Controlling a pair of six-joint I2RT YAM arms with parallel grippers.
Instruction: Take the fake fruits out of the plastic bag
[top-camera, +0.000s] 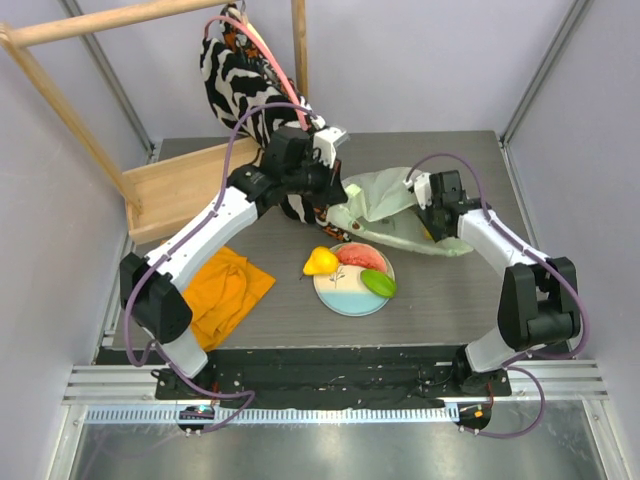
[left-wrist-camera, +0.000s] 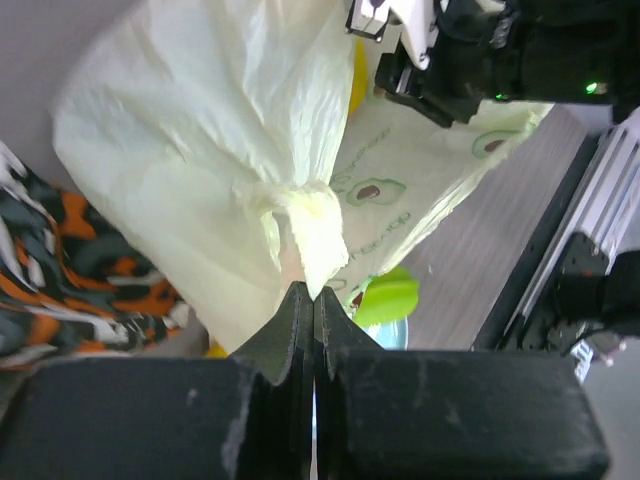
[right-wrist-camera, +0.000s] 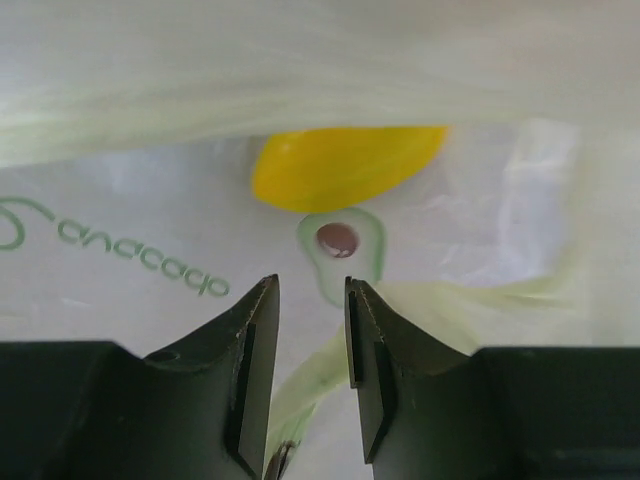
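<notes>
Top view, lower right: bare table (top-camera: 450, 300) between plate (top-camera: 340, 303) and right arm (top-camera: 500, 240), wide enough to pass. Bare strip too along the near edge at bottom centre. Centre crowded: plate loaded with pear (top-camera: 320, 262), watermelon slice (top-camera: 362, 256) and green oval (top-camera: 378, 283), just below the plastic bag (top-camera: 385, 205). Lower left taken by an orange cloth (top-camera: 225, 290). Upper left closed off by a wooden rack (top-camera: 170, 190) and zebra bag (top-camera: 240, 80). Left half crossed by the slanting left arm (top-camera: 215, 225), left gripper (left-wrist-camera: 310, 292) clamped on the bag's gathered neck. Right wrist view: right gripper (right-wrist-camera: 310, 300) with a narrow gap between jaws, bag film directly ahead, yellow fruit (right-wrist-camera: 345, 165) among the folds at upper centre.
</notes>
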